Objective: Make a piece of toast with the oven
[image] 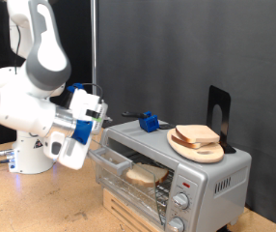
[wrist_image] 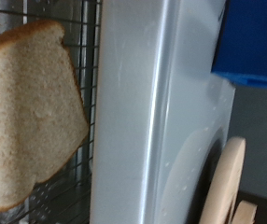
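The silver toaster oven [image: 210, 174] stands at the exterior view's lower right, with its knobs [image: 181, 201] on the front. A slice of pale bread with a tan crust [image: 146, 176] lies on the wire rack inside it. The wrist view shows this slice [wrist_image: 26, 112] close up on the rack, beside the oven's silver top [wrist_image: 152, 121]. Two stacked slices lie on a round wooden plate [image: 182, 146] on top of the oven. My gripper [image: 95, 114] hovers at the oven's front left, by the open door, holding nothing that shows. Its fingers do not show in the wrist view.
A blue object [image: 150, 122] lies on the oven's top, also in the wrist view [wrist_image: 250, 42]. A black metal stand [image: 218, 111] rises behind the plate. The plate's edge shows in the wrist view [wrist_image: 229, 182]. A wooden table [image: 41, 203] and black curtain [image: 177, 48] surround the scene.
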